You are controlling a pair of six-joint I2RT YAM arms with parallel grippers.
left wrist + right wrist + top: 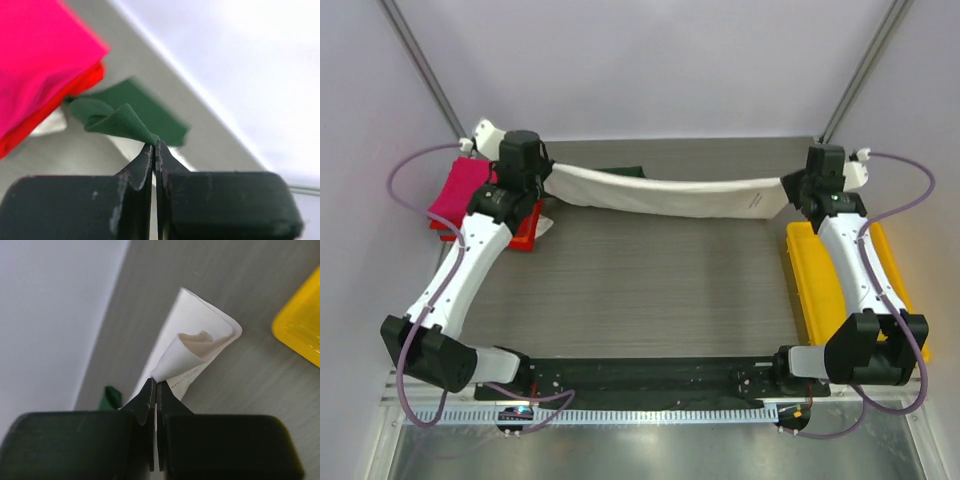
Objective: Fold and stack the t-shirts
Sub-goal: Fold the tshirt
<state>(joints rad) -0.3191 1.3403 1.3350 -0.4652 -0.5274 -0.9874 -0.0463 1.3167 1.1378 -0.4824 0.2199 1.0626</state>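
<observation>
1. Near edge: both arm bases are mounted here, and the arms reach out to the far side of the table (pixel 640 300), a grey wood-grain surface.

2. Right edge: a yellow tray (pixel 812 290) (pixel 300 335) lies lengthwise along this edge, beside the right arm.

3. Far left corner: the magenta-pink t-shirt (pixel 458 190) (pixel 40 55), folded, lies on top of the red t-shirt (pixel 525 236) (pixel 75 95), also folded. The left arm passes over part of this stack.

4. Far edge: the cream-white t-shirt (pixel 670 195) (pixel 200 335) is drawn out as a long band parallel to the far edge, spanning between the two grippers and sagging at its middle. Whether the middle touches the table cannot be determined.

5. Left gripper (pixel 532 183) (pixel 156 145): jaws pressed together, clamping a fold of the dark green part (pixel 115 122) (pixel 620 172) of the cream-white t-shirt, just beside the folded stack.

6. Right gripper (pixel 790 190) (pixel 155 382): jaws pressed together, clamping a curled corner of the cream-white cloth at the far end of the yellow tray.

7. Markings: a short line of dark print (pixel 756 198) (pixel 186 379) sits near the right end of the cream-white t-shirt. It is too small to read in any view. No brand or label is legible on the arms or the tray.
</observation>
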